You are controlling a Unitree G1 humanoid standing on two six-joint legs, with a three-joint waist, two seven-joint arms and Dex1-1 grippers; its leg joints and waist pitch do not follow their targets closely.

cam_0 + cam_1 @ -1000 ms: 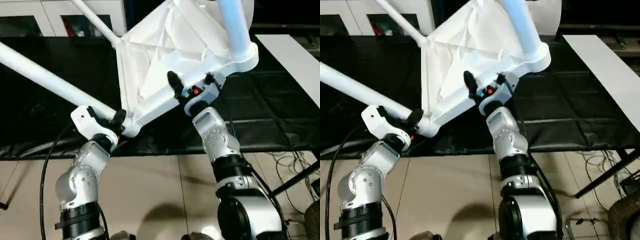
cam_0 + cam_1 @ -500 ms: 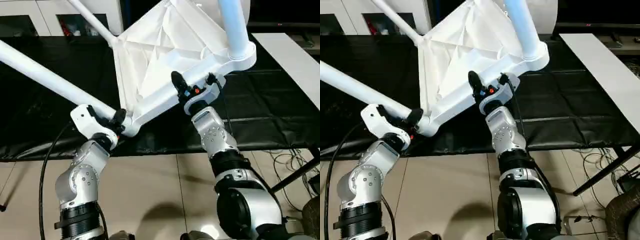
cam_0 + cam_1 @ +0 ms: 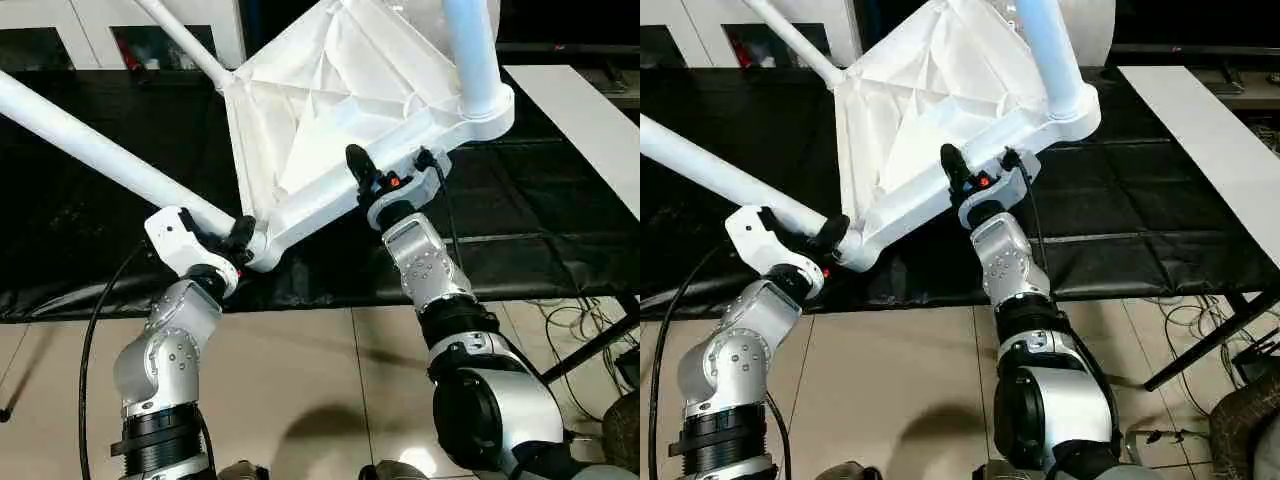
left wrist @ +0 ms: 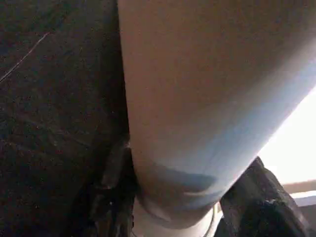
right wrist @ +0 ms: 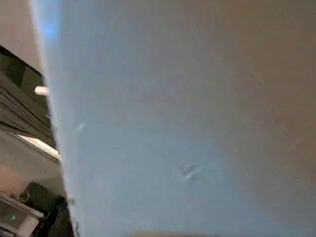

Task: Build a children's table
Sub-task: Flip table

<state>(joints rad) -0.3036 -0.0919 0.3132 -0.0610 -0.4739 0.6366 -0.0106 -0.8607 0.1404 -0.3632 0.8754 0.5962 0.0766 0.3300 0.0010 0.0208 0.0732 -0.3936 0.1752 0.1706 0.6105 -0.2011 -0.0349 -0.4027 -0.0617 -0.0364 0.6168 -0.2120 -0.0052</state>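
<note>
The children's table (image 3: 330, 90) hangs tilted above a black-covered bench, ribbed underside toward me, with legs in its corner sockets. One long leg (image 3: 90, 150) runs up to the left. Another leg (image 3: 470, 50) rises from the right corner socket. A third leg (image 3: 185, 40) shows at the far corner. My left gripper (image 3: 215, 228) is shut on the long leg just beside its socket; the left wrist view has that leg (image 4: 197, 98) between black fingers (image 4: 113, 168). My right gripper (image 3: 392, 168) straddles the top's near rim, fingers (image 3: 357, 165) closed against it.
A black cloth-covered bench (image 3: 550, 200) lies under the table. A white board (image 3: 590, 120) lies on its right part. White cabinets (image 3: 60, 30) stand behind. Cables (image 3: 590, 320) trail on the tiled floor at the right.
My right gripper's fingers have drawn in onto the table top's rim. The left gripper keeps its hold on the leg, and the table has barely moved.
</note>
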